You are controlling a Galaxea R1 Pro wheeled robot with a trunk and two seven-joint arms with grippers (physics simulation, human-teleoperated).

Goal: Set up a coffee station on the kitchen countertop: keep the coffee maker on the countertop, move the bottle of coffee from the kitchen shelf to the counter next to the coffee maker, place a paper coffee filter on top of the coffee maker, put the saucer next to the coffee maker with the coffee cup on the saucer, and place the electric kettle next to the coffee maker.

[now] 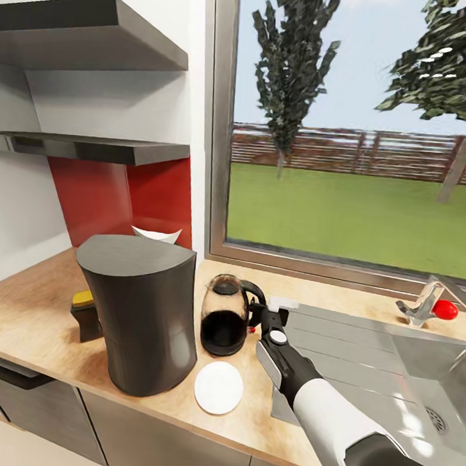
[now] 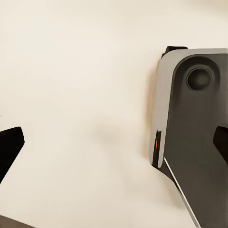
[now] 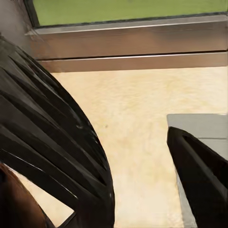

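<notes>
The right gripper (image 1: pixel 260 317) is at the handle of the electric kettle (image 1: pixel 225 323), which stands on the bench (image 1: pixel 32 316) just beside the coffee maker (image 1: pixel 138 313), the tall dark body at the front. In the right wrist view the ribbed black handle (image 3: pixel 57 142) lies at one side and one finger (image 3: pixel 204 175) at the other, with bare bench between them. So the fingers look spread around the handle, not pinching it.

The white saucer (image 1: pixel 219 387) lies flat near the front edge, just in front of the kettle and touching or nearly touching the base of the coffee maker; I cannot tell which. A small dark bottle with a yellow top (image 1: pixel 85 314), probably the coffee, stands at the other side of the coffee maker. A white pointed thing (image 1: pixel 156 235) shows behind the coffee maker; it may be the paper filter, but this is a guess.

The risks, as I judge them:
- The kettle is close to the coffee maker, so a sideways push of the arm can knock it against that body or tip it.
- If the fingers open and draw back carelessly, one can catch the handle and drag the kettle toward the sink (image 1: pixel 418 371).
- The forearm passes low near the saucer and can sweep it off the front edge.

The left wrist view shows pale floor and part of the robot's grey base (image 2: pixel 190 123). The left fingers (image 2: pixel 9 147) seem spread, holding nothing.
</notes>
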